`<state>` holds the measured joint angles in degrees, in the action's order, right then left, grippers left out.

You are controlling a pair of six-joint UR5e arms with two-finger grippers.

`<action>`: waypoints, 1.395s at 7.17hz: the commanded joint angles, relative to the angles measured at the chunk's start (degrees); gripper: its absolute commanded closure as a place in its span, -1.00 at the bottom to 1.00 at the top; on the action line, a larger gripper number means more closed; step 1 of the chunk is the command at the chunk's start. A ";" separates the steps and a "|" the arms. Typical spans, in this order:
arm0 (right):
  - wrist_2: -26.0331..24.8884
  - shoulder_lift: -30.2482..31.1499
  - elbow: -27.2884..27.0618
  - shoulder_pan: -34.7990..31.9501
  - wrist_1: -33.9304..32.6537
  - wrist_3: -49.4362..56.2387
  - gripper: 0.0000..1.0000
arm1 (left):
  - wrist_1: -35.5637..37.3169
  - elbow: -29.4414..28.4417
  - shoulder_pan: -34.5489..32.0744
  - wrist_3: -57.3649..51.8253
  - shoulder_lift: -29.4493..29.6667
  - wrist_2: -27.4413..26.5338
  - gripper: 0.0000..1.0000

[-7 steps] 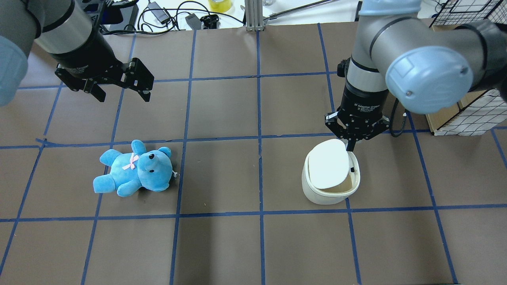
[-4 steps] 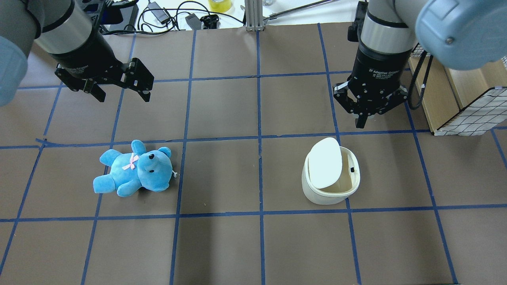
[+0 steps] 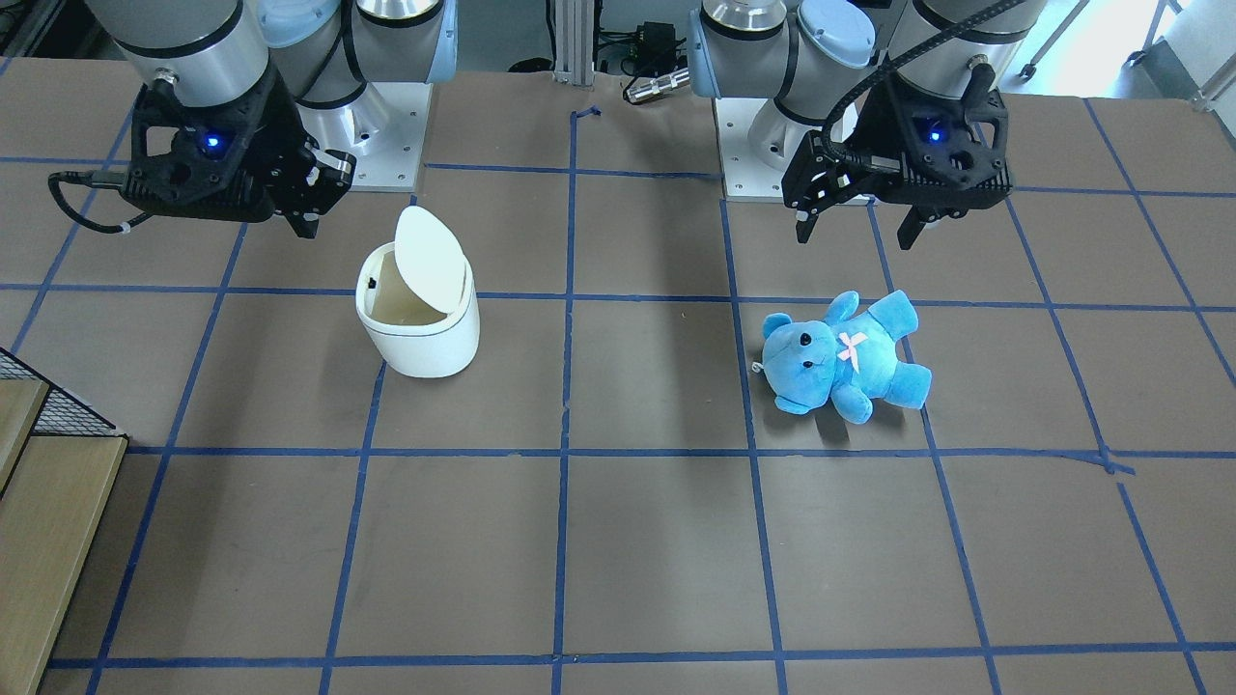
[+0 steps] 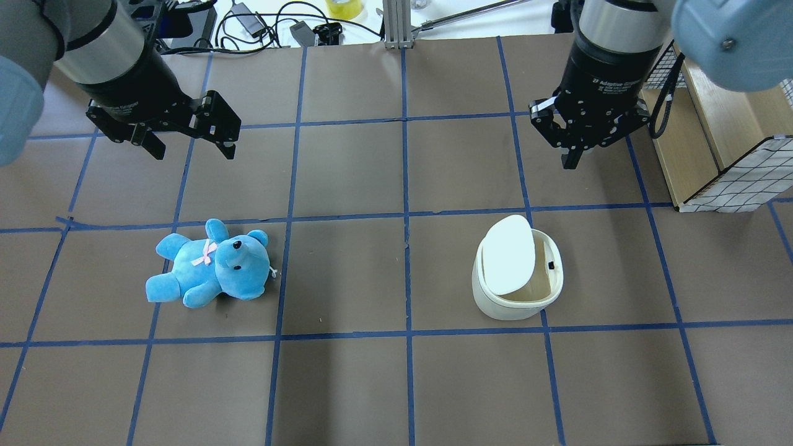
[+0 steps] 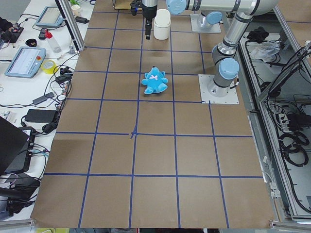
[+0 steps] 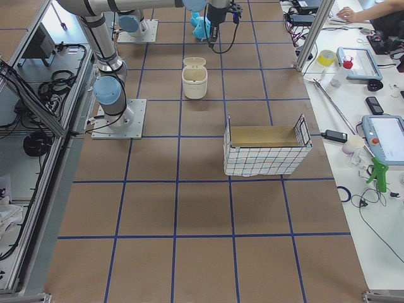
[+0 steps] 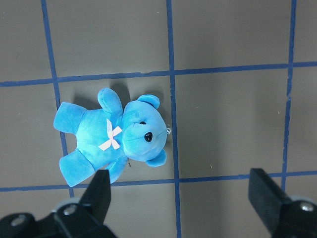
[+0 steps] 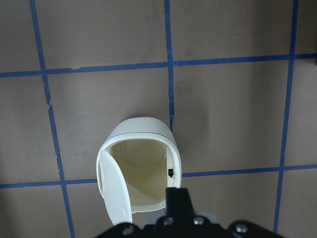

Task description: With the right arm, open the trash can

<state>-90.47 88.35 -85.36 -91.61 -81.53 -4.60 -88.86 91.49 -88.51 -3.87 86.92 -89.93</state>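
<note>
So, in the overhead view the trash can [image 4: 508,306] sits right of centre on the tabletop [image 4: 347,384], parked right over one of the blue tape lines [image 4: 406,186]. Its lid [image 4: 508,254] is flipped up and tilted, hinged on the side nearer the frame's left. You can see straight into the cream inside, with a small black catch [image 4: 550,265] on the inner rim. It shows the same in the front-facing view, upper left of centre, lid [image 3: 430,261] standing up over the body [image 3: 425,347].

The right arm [image 4: 616,28] comes in at the overhead's upper right. Its jaws are pressed together into one point, hanging above the tabletop, higher in the frame than the can and clear of it. Its wrist camera looks down on the can [image 8: 138,131] in the lower middle, lid at the lower left, with the closed black finger poking up from the bottom edge.

The left arm [image 4: 93,37] is at upper left in the overhead, jaws spread wide and holding nothing. Its wrist camera shows the blue plush bear [image 7: 114,139] left of centre, with a black finger [image 7: 99,193] at each bottom corner. The bear [image 4: 210,266] lies on its back at mid-left, well apart from the can.

A wire-mesh basket [image 4: 737,179] sits at the right edge.
</note>
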 commanded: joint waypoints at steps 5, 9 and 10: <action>-0.23 -0.02 0.10 0.91 -5.55 -0.06 -1.00 | 0.00 0.00 0.00 0.00 0.00 0.02 -1.00; -0.23 0.07 -0.07 1.70 -7.31 -0.15 -1.00 | 0.00 0.00 0.00 0.00 0.00 0.02 -1.00; -0.41 0.33 -0.60 1.70 -6.63 -1.02 -1.00 | 0.00 0.00 0.00 0.00 0.00 0.02 -1.00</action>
<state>-90.71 88.49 -85.52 -89.96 -88.23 -4.91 -88.86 91.49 -88.51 -3.87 86.93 -89.91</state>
